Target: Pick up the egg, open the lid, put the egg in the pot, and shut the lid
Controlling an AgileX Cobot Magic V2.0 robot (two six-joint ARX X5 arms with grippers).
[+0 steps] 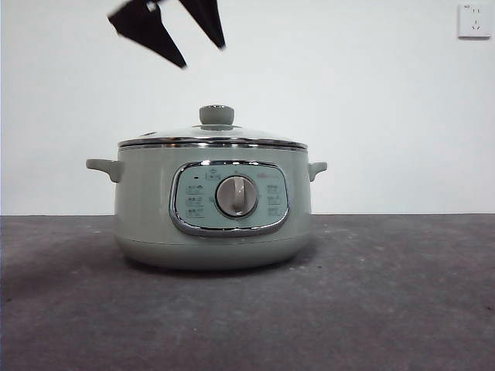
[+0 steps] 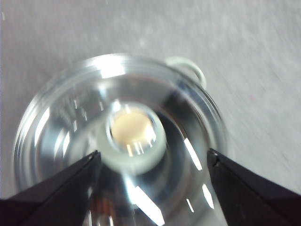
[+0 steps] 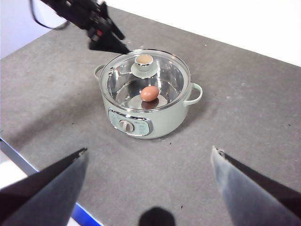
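The sage-green pot (image 1: 213, 209) stands on the grey table (image 1: 402, 309) with its glass lid (image 1: 213, 139) seated on the rim, and the reddish-brown egg (image 3: 149, 93) lies inside on the pot's floor, seen through the glass just beside the lid's knob (image 1: 216, 115). The left gripper (image 1: 184, 31) hangs above the pot, over the knob and clear of it, jaws spread and empty (its wrist view is blurred). The right gripper (image 3: 149, 162) waits well away from the pot, high over the table on the control-panel side, jaws spread wide with nothing between them.
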